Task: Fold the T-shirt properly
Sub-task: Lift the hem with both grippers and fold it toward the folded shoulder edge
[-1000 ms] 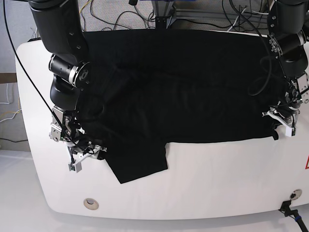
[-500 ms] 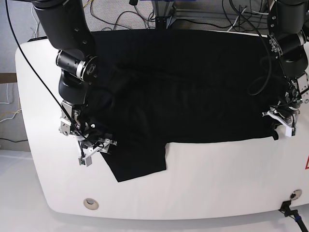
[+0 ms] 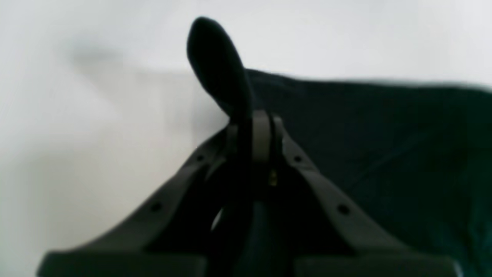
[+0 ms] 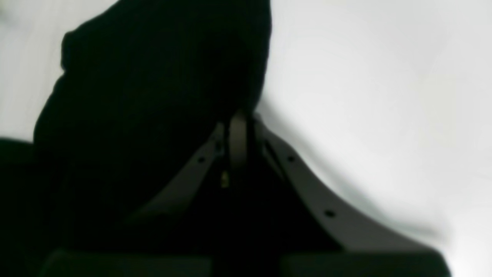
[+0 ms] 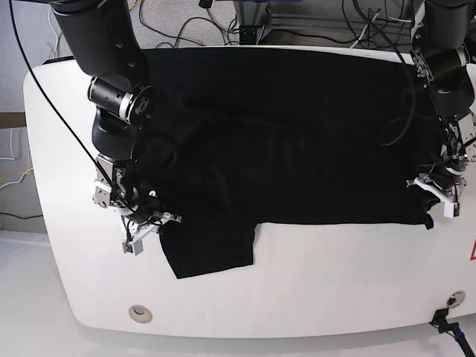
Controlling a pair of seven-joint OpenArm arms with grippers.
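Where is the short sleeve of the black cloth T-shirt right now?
In the base view, the black cloth T-shirt covers the white table's far half; its short sleeve juts toward the near edge, left of centre, beside the right gripper.

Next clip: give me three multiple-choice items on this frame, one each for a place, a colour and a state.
1. Where does the sleeve flap of the T-shirt hang out?
A near-left edge
B far-right corner
C middle

2. What colour is the table?
A white
B green
C brown

3. How is the left hand?
A wide open
B shut on the cloth
C off the table

Key: 1 A, the flap juts out beside the right hand; 2 A, bare white top; 3 B, black cloth sticks up between the closed fingers.
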